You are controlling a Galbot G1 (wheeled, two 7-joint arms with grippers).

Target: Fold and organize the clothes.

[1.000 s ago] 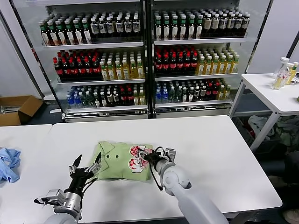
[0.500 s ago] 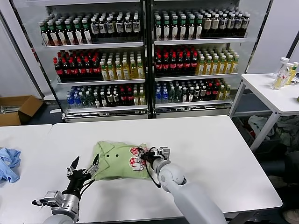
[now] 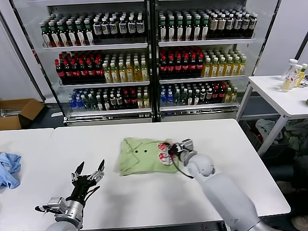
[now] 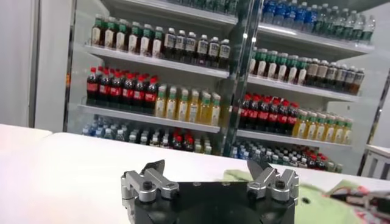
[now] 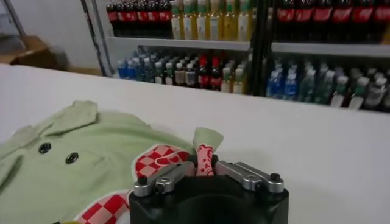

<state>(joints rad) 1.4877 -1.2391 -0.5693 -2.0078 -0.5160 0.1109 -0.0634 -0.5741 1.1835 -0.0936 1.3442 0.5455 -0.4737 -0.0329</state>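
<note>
Green shirt (image 3: pixel 147 155), pinched by right gripper (image 3: pixel 177 148), has slid rightward from wide-open left gripper (image 3: pixel 88 172), repositioning it for tidying.

Green polo shirt (image 3: pixel 144 155) (folded, red-checked print) on table.

A white bench (image 3: pixel 231 144) filled the foreground, with a second white bench (image 3: pixel 24 144) butted against its left side. Behind them stood a glass-fronted cooler (image 3: pixel 151 57) with white shelves packed with rows of bottles (image 3: pixel 192 62): dark ones with green and white labels on top, red-capped dark and yellow drinks in the middle, mixed blue and dark ones lowest. An open cardboard box (image 3: pixel 17 113) sat on the floor at far left. To the right stood a white side table (image 3: pixel 284 98) carrying a few bottles (image 3: pixel 293 74), with crumpled fabric (image 3: pixel 269 130) heaped on the floor beneath it.
</note>
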